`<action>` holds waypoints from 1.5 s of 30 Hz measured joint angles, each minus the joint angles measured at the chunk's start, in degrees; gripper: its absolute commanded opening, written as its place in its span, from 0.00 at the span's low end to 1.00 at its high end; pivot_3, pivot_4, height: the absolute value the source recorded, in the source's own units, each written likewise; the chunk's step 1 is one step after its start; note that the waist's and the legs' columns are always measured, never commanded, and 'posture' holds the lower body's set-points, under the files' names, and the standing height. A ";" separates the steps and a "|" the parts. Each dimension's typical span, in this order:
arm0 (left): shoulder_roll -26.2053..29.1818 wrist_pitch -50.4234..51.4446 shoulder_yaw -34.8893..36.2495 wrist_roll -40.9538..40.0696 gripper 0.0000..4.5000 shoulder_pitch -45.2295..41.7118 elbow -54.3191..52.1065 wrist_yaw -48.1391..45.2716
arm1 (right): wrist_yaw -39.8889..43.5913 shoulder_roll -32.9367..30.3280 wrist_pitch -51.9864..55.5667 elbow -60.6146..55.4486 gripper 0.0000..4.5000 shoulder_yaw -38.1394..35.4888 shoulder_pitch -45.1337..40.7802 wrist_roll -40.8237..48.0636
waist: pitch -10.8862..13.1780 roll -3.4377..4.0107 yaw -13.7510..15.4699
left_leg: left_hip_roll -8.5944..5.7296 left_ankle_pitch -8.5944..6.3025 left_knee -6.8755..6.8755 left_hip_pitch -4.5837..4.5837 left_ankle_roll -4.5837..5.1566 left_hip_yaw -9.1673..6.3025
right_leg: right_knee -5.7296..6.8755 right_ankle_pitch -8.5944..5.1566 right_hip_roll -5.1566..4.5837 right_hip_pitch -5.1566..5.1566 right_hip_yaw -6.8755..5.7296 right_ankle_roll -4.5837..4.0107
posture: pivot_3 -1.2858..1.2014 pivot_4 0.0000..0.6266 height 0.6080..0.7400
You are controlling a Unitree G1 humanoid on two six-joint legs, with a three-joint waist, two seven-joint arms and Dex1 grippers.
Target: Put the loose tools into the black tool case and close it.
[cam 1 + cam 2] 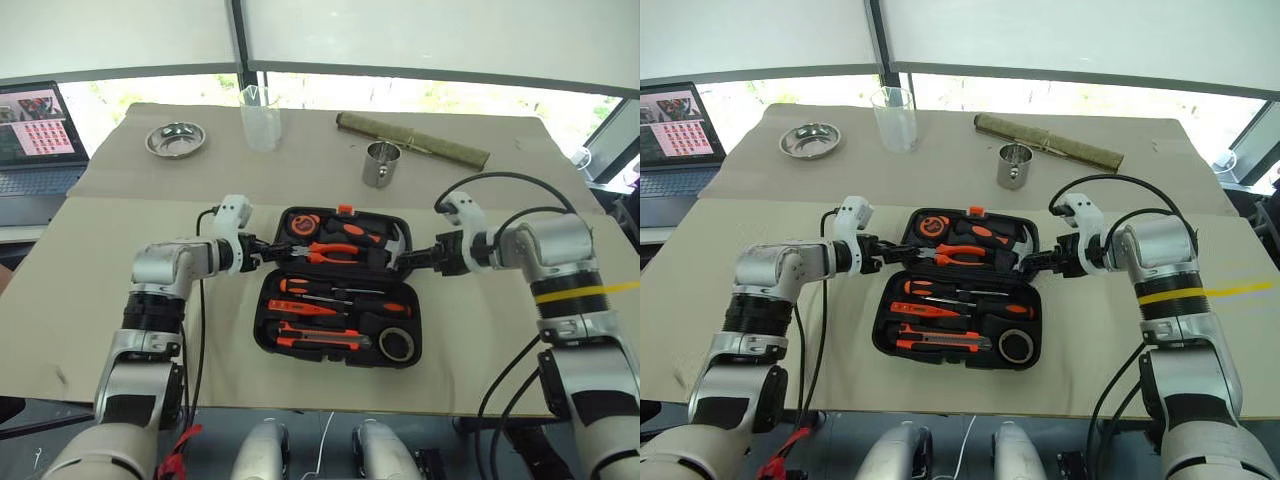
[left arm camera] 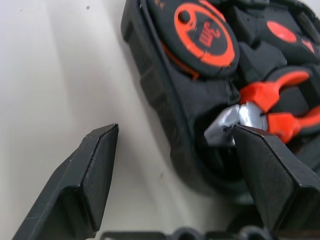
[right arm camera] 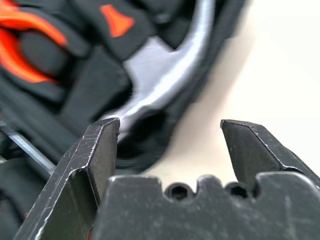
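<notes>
The black tool case (image 1: 416,300) lies open on the tan table, both halves flat. In its near half lie two slim screwdrivers (image 1: 335,292), a black-and-orange utility knife (image 1: 320,341) and a roll of tape (image 1: 397,344). The far half holds the pliers (image 1: 336,252), a hammer (image 1: 392,246) and a tape measure (image 2: 202,30). My left gripper (image 1: 268,250) is open, its fingers (image 2: 95,170) straddling the far half's left rim beside the pliers' head. My right gripper (image 1: 405,262) is open too, straddling the right rim by the hammer head (image 3: 165,75).
Behind the case stand a steel cup (image 1: 381,164), a clear beaker (image 1: 260,118), a steel bowl (image 1: 176,139) and a rolled bamboo mat (image 1: 412,138). A laptop (image 1: 35,135) sits at the far left. The table's front edge runs just below the case.
</notes>
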 measured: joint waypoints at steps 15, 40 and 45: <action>-1.65 -0.76 2.80 0.30 0.02 -0.68 1.32 3.04 | -2.89 2.57 -0.18 2.12 0.00 -1.29 -1.29 0.12 | -0.04 -0.05 -0.04 | -0.04 0.21 0.04 0.48 -0.13 -0.02 | 0.01 0.03 0.01 0.38 0.01 -0.04 | 0.52 0.24 1.00; 4.52 -55.02 7.02 4.35 0.02 33.28 -22.71 -15.51 | -1.58 -2.30 -89.23 -17.45 0.00 -5.53 34.55 -15.93 | -0.03 -0.05 -0.58 | 0.07 0.22 -0.23 0.31 -0.16 0.14 | -0.21 0.06 -0.03 0.07 0.14 -0.08 | 0.52 0.24 1.00; 7.93 -74.29 4.83 10.58 0.18 42.89 -22.67 -16.96 | -10.23 -4.33 -110.17 -8.77 0.18 -3.94 38.17 -25.82 | -0.05 -0.05 -0.64 | 0.18 0.18 -0.50 1.60 -0.12 0.66 | -0.54 0.01 -0.01 1.38 0.15 -0.16 | 0.52 0.24 1.00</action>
